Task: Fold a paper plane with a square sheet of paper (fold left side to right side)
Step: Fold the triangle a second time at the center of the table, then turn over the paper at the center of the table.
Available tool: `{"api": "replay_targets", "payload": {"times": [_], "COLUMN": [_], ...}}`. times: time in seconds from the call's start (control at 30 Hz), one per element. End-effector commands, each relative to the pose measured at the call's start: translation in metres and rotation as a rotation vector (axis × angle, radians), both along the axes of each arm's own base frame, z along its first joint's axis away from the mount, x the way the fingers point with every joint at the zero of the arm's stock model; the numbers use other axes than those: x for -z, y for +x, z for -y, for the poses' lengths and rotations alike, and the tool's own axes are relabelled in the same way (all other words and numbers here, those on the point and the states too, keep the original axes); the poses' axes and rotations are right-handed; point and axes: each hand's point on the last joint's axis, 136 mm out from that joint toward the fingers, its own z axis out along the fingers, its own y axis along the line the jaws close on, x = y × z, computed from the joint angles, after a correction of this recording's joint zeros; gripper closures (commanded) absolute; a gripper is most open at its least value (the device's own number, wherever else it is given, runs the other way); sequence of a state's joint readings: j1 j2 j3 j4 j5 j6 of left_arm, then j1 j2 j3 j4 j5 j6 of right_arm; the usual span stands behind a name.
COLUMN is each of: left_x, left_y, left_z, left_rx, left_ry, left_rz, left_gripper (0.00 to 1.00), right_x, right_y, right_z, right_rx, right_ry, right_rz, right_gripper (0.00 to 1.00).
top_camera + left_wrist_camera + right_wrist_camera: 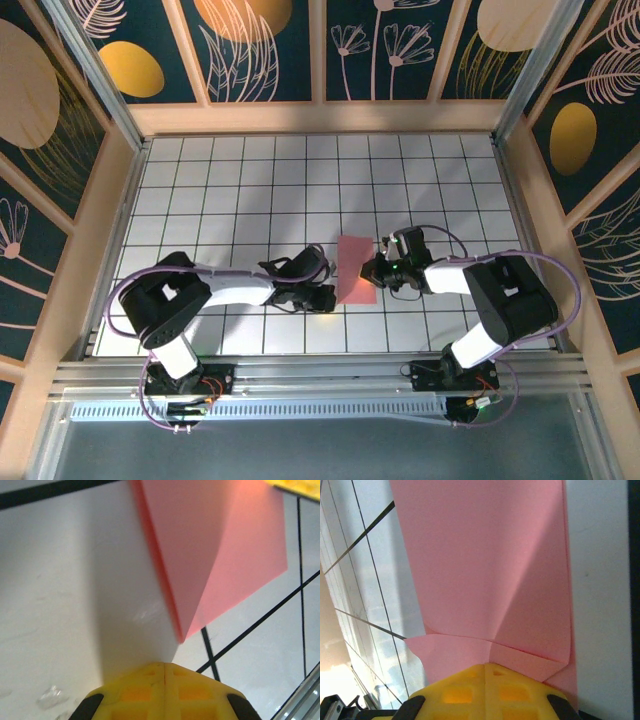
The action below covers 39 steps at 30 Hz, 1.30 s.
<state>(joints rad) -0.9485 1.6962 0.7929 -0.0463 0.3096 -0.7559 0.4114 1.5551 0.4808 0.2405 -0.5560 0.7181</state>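
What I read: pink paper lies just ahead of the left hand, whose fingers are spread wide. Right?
No: the left wrist view shows the left hand shut, fingers pressed together. The pink paper does lie just ahead of it.

The square sheet of paper (356, 270) is salmon-pink. Around it the table (250, 190) is white with black grid lines, the walls (260, 60) dark teal with gold ovals and pale line-drawn leaves. The left gripper (164, 672) and right gripper (488, 672) are yellow-tipped.
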Motion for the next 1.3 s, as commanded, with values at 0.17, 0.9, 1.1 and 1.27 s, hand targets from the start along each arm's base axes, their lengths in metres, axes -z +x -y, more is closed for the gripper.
{"api": "replay_targets", "payload": {"times": [0.17,0.9,1.1,1.27], "left_x": [-0.04,-0.054,-0.041,-0.03], "left_y": [0.021,0.119,0.122,0.116], "left_z": [-0.009,0.011,0.021,0.027], "left_rx": [-0.068,-0.21,-0.183,-0.152], "left_ry": [-0.062,-0.231,-0.239,-0.251], "left_rz": [0.057,0.134,0.109,0.069], "left_gripper": [1.0,0.63,0.63,0.66], "right_x": [-0.037,-0.089,-0.092,-0.094], "right_y": [0.02,0.014,0.004,0.002], "right_z": [0.004,0.069,0.075,0.073], "right_rx": [0.032,0.245,0.284,0.303], "right_ry": [-0.011,0.007,0.094,0.169], "right_rz": [0.087,0.299,0.3,0.307], "right_gripper": [0.95,0.24,0.13,0.1]}}
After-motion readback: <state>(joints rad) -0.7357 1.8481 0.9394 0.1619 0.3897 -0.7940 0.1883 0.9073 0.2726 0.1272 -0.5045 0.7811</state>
